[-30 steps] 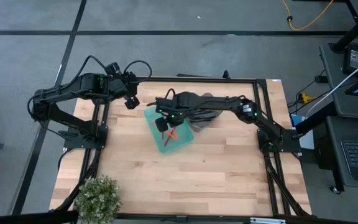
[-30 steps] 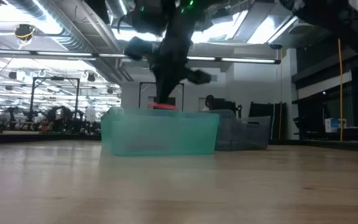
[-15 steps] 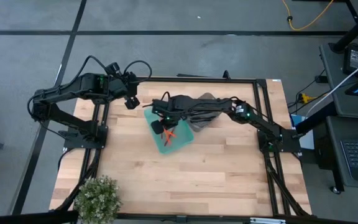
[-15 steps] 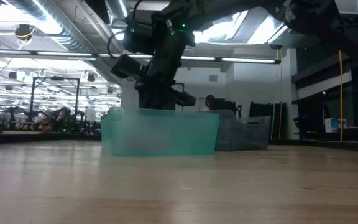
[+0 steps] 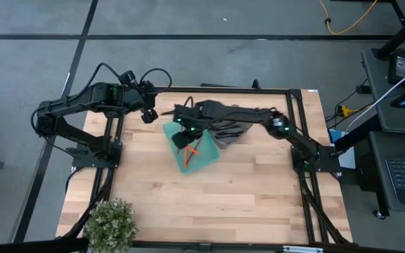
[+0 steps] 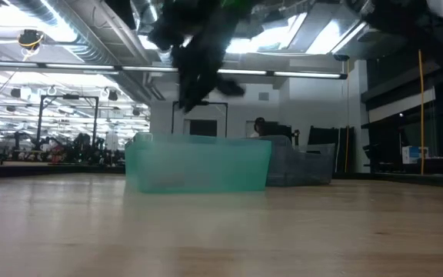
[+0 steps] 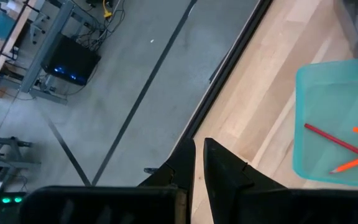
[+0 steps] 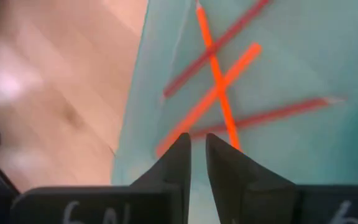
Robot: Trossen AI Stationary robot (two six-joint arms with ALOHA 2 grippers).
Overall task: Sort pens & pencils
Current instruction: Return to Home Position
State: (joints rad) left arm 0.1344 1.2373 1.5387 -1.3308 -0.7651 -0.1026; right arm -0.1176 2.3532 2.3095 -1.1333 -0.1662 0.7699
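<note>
Several orange-red pencils (image 8: 219, 93) lie crossed on the floor of the teal bin (image 5: 204, 160), which stands on the table's far middle; they also show in the high view as pencils (image 5: 194, 150) and in the left wrist view as pencils (image 7: 347, 149). My right gripper (image 8: 197, 155) hovers above the bin's left part, shut and empty; in the low view the right gripper (image 6: 194, 85) is well over the teal bin (image 6: 198, 164). My left gripper (image 7: 199, 163) waits shut over the table's far-left edge. The black pens are partly in view in the grey bin.
A grey bin (image 5: 232, 133) stands right of the teal one, mostly under my right arm; the low view shows this grey bin (image 6: 302, 165) behind. A potted plant (image 5: 111, 221) sits at the near-left corner. Bare wood (image 5: 216, 204) spreads over the near half.
My right gripper held an orange-red pencil just above the teal bin's rim, dipped into the bin, then rose clear without it and shifted slightly toward the far edge. The pencil now lies in the bin with the others.
</note>
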